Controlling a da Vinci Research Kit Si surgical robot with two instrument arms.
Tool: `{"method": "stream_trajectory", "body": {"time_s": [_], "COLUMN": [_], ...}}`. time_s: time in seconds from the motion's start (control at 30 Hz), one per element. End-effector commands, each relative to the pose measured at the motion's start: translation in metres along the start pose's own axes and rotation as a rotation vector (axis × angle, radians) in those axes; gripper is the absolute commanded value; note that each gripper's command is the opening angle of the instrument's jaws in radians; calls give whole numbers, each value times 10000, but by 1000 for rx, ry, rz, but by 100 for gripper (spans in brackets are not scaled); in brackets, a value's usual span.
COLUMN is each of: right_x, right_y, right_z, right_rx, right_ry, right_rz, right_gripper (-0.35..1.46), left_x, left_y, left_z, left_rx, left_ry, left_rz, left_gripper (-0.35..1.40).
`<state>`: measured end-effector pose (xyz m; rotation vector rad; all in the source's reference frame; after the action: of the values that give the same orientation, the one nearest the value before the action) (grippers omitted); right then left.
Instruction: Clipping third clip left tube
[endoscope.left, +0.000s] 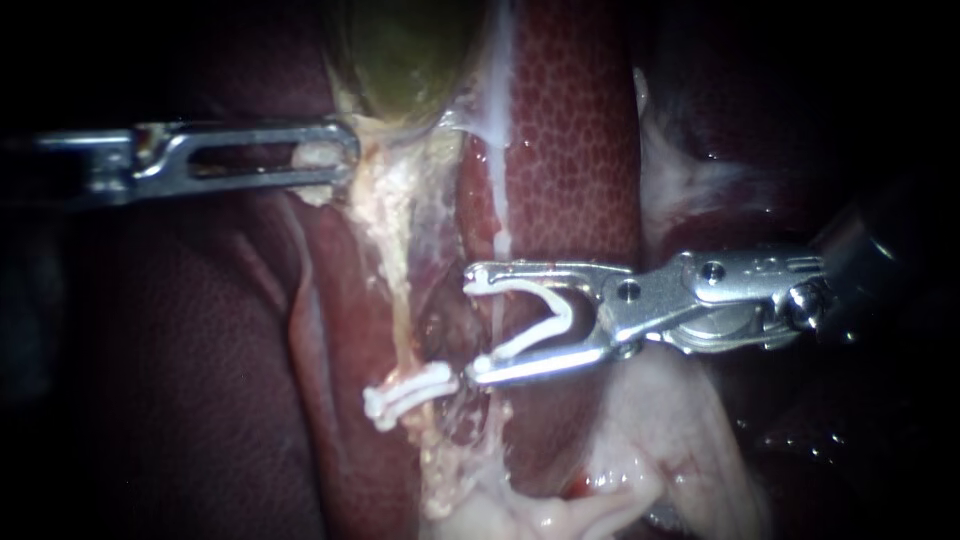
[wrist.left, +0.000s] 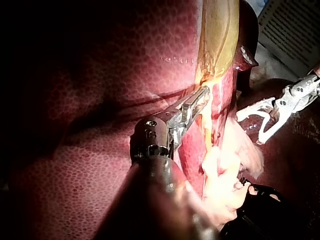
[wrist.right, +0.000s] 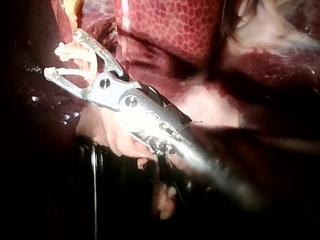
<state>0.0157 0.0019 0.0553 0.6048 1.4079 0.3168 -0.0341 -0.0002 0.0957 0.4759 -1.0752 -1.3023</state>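
Endoscope view: right instrument carries an open clip in wide-spread jaws, just short of the left tube, above a placed clip, while left instrument is clamped on gallbladder tissue. Tube looks soft, slick, tearable: straddle its bare stretch squarely.

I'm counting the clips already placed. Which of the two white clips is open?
The clip loaded in the right instrument, its legs spread in a V. The other clip, lower down, is closed flat across the tube.

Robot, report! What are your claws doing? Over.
Left instrument gripping tissue. Right instrument carries open clip, short of tube. Path looks clear.
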Motion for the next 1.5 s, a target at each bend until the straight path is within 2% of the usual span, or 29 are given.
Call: {"method": "stream_trajectory", "body": {"time_s": [0.03,0.2,0.37,0.93,1.2,1.5], "right_x": [0,0,0,1,-5,-25], "right_y": [0,0,0,1,11,25], "right_z": [0,0,1,7,37,81], "right_rx": [0,0,0,-3,-1,6], "right_ry": [0,0,0,1,3,5], "right_rz": [0,0,0,0,-11,6], "right_gripper": [60,60,60,60,60,60], "left_x": [-5,-29,-41,-37,-33,-29], "left_y": [-1,-5,-10,-10,-11,-12], "left_z": [-5,-29,-41,-41,-39,-35], "left_rx": [0,-4,-4,-9,-11,-14], "left_ry": [-7,-41,-56,-60,-62,-65], "left_rz": [1,7,9,10,12,13], "left_gripper": [-16,-16,-16,-16,-16,-16]}}
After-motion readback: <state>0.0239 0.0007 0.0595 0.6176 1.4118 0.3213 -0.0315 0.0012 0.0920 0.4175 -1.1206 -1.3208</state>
